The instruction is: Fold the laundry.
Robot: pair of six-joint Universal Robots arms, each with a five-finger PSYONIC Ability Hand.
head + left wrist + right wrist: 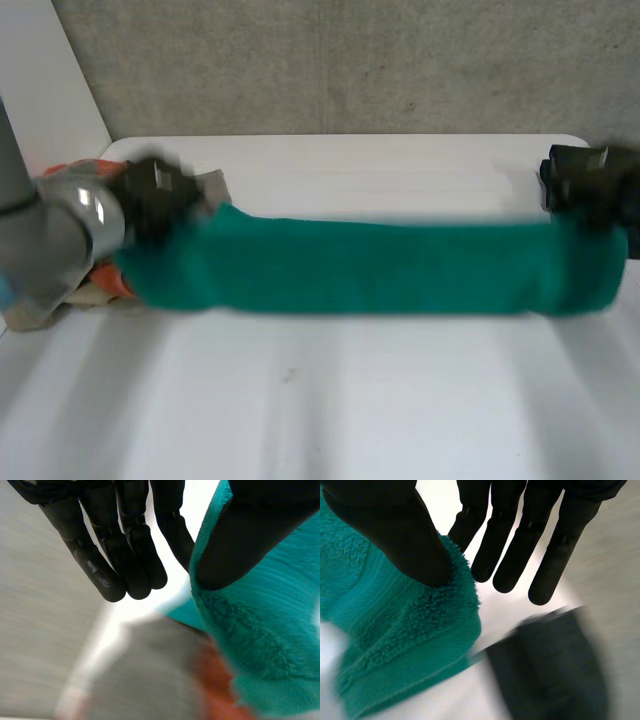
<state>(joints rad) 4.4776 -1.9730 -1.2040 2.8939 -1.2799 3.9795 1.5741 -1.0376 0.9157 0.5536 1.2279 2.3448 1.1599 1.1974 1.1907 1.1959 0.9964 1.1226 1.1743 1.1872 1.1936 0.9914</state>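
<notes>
Closest in there's just bare white table (300, 400), then the green towel (380, 265) pulled out in a long band across the middle of it, one hand on each end. I can't really tell if its lower edge touches the table. The left hand (150, 195) has its end pinched between the thumb and the nearest finger, with the other fingers (125, 555) hanging straight and close together. The right hand (585, 180) does the same at the other end, thumb clamped on a corner. It's thick fluffy terry, so I'd guess soft, floppy and light, grippy rather than slippery, and nothing to break. It'll sag wherever it's unsupported, so corners are the place to hold it. Behind the left end sits a heap of orange and grey laundry (112, 285), then the concrete wall (350, 60).
</notes>
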